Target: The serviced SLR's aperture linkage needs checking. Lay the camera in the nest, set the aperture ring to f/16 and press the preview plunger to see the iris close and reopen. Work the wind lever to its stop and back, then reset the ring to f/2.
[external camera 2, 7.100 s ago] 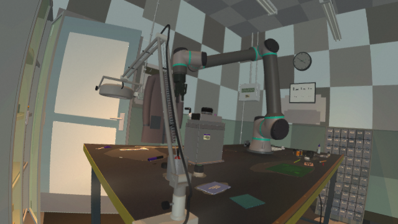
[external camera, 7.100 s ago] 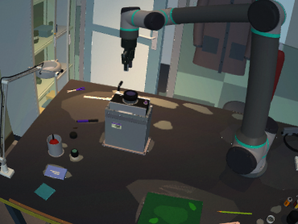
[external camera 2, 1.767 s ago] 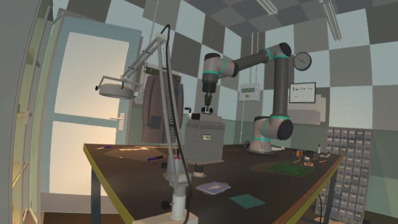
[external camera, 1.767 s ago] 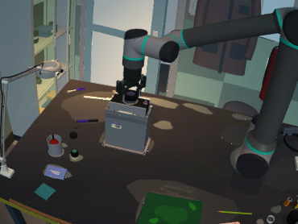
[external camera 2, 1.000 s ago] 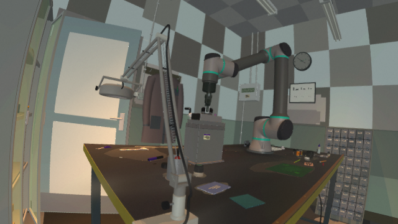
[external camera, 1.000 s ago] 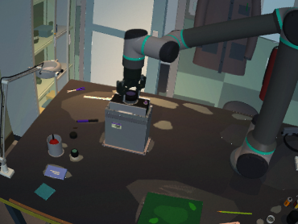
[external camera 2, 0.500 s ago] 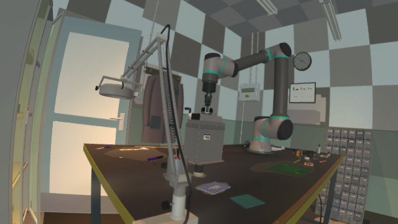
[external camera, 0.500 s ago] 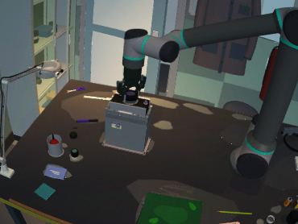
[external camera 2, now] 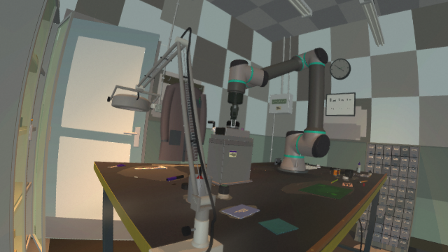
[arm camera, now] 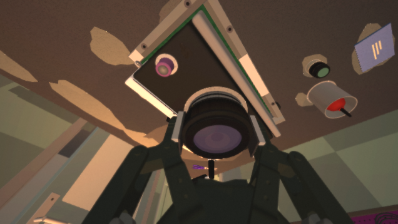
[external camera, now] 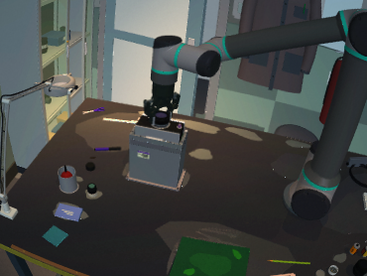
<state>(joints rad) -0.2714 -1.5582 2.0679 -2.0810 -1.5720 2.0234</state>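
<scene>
My gripper (arm camera: 215, 135) (external camera: 160, 113) (external camera 2: 233, 122) points straight down over the camera (external camera: 161, 122), which lies lens-up in the nest on top of the grey pedestal (external camera: 156, 156) (external camera 2: 230, 157). The ribbed aperture ring (arm camera: 215, 114) of the lens is held in my gripper, one pad on each side. The purple front glass (arm camera: 216, 138) faces up at me. A pink preview plunger (arm camera: 164, 66) stands on the black camera face beside the lens. The wind lever is hidden.
Behind the pedestal are a door and a hanging coat. Left of the pedestal on the table stand a cup with a red tool (external camera: 67, 178), a small knob (external camera: 91, 188), a purple pen (external camera: 107, 148) and a desk lamp (external camera: 10, 149). A green mat (external camera: 208, 258) lies at the front.
</scene>
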